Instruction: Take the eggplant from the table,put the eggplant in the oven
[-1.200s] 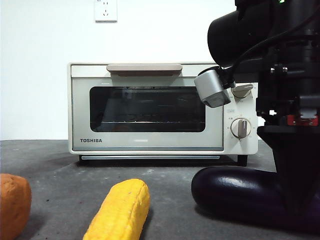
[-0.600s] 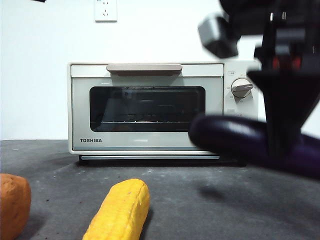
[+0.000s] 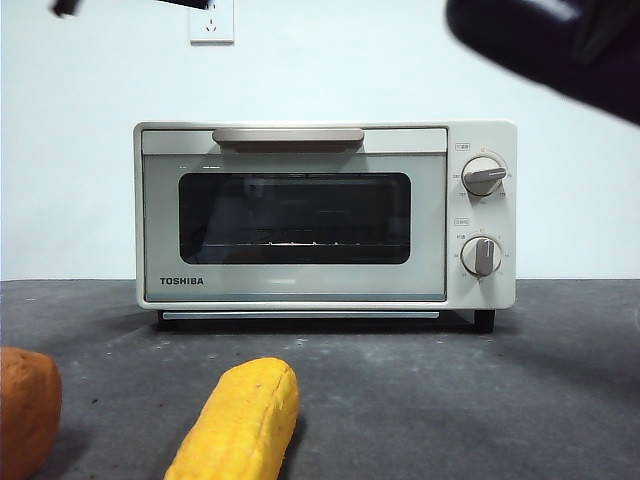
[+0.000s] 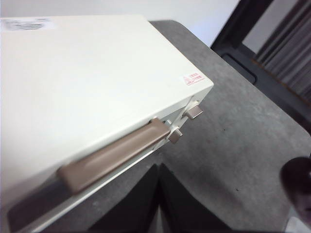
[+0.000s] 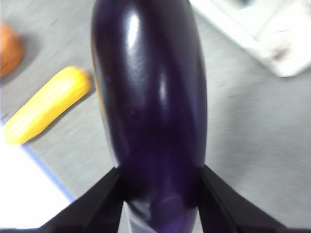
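Note:
The glossy dark purple eggplant [image 5: 150, 97] hangs well above the table [image 3: 420, 400], and my right gripper [image 5: 160, 177] is shut on it, one jaw on each side. In the front view only a dark blurred part of the eggplant [image 3: 530, 45] shows, at the top right corner above the oven [image 3: 300, 215]. The cream-white oven stands at the back with its door closed. My left gripper [image 4: 158, 191] is shut with nothing in it and hovers over the oven's front edge, close to the beige handle [image 4: 114, 155]. The eggplant's tip [image 4: 297, 187] also shows in the left wrist view.
A yellow corn-shaped item [image 3: 245, 420] lies on the table in front of the oven, with an orange lump [image 3: 25, 410] to its left. A white sheet with a blue edge [image 5: 24, 194] lies beside the corn. Two knobs [image 3: 482, 176] sit on the oven's right side.
The right gripper has lifted the eggplant off the table, from low on the right up to the top right corner of the front view. The oven, corn and orange lump have not moved.

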`<control>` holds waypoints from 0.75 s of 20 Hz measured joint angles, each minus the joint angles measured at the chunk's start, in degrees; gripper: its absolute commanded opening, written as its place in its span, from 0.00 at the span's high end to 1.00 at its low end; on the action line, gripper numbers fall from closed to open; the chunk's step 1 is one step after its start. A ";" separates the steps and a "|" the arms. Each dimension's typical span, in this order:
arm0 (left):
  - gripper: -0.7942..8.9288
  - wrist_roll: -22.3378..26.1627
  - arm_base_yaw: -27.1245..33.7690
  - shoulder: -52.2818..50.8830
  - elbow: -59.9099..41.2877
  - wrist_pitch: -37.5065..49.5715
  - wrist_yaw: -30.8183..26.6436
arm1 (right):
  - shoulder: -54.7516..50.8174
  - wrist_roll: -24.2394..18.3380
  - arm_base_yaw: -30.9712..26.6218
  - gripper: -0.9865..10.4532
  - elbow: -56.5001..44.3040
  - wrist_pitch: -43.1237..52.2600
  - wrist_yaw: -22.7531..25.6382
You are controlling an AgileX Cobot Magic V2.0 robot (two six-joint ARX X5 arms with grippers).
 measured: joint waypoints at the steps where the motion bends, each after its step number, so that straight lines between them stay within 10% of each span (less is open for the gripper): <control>1: 0.91 0.37 -1.18 2.01 1.75 -0.57 -1.36 | -1.31 0.72 0.00 0.91 0.00 -0.04 1.55; 15: 0.91 9.57 -9.90 19.15 9.97 -2.51 -21.20 | -18.69 9.01 0.00 0.91 0.00 -1.07 8.41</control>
